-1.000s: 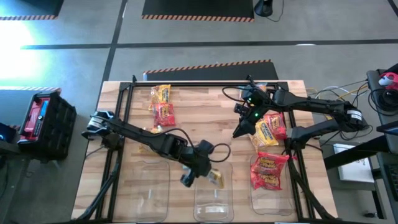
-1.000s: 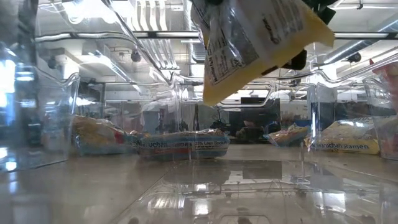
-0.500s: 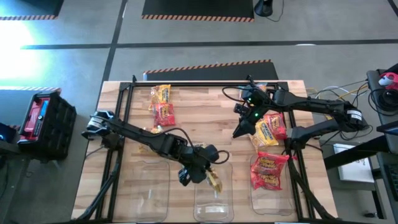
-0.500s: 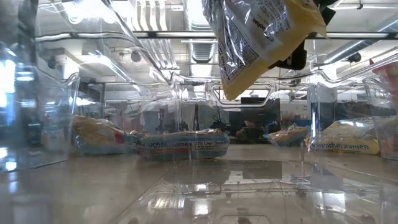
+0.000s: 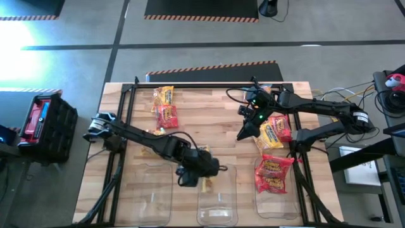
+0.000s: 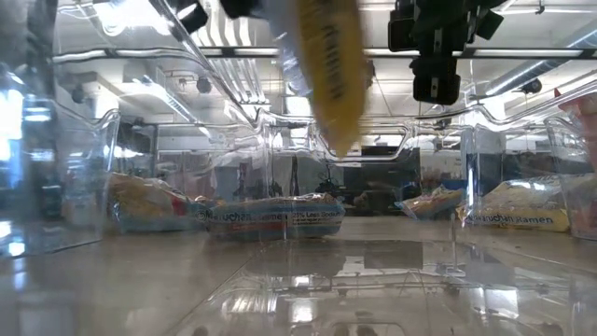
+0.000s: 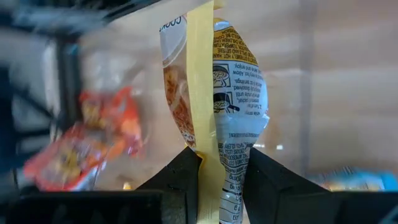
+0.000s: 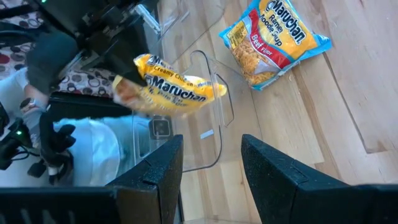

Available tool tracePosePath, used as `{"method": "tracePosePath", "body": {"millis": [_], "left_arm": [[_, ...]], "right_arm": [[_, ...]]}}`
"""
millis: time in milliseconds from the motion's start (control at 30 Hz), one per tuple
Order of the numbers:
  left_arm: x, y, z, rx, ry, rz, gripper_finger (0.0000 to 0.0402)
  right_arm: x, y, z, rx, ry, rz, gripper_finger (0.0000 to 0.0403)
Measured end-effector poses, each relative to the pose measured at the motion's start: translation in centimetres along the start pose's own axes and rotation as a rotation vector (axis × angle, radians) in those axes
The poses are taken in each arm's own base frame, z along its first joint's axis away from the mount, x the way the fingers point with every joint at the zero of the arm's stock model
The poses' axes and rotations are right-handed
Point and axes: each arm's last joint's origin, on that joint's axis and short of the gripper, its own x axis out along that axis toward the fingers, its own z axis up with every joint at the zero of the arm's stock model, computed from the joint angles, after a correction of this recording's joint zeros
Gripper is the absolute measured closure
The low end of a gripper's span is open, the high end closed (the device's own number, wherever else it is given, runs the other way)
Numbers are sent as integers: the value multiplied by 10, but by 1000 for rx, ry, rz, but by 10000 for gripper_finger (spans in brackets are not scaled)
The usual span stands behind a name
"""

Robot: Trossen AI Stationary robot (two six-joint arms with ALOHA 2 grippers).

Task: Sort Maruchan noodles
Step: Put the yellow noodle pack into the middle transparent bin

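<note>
Left wrist view, yellow packet (image 7: 214, 106) pinched in left tool (image 7: 222, 168)

Three clear bins (image 5: 152, 190) stand in a row on the counter (image 5: 209, 120). Two red packets (image 5: 273, 174) lie in one bin. One yellow packet (image 5: 206, 183) hangs above the middle bin.

Yellow packet (image 6: 326, 70) now edge-on, swung leftward.
</note>
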Motion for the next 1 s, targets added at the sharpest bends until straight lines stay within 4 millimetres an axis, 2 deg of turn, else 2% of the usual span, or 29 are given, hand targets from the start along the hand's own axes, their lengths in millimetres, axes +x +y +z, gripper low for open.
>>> {"method": "tracePosePath", "body": {"millis": [233,433,667,1000], "left_arm": [[-1,-4,1,316,-36,-39,326],[-1,1,2,555,-52,18,326],[-2,8,-2,669,-25,81,325],[7,16,-25,803,182,82,325]], "right_arm": [[0,0,0,0,0,0,250],[0,0,0,0,0,0,250],[0,0,0,0,0,0,250],[0,0,0,0,0,0,250]]}}
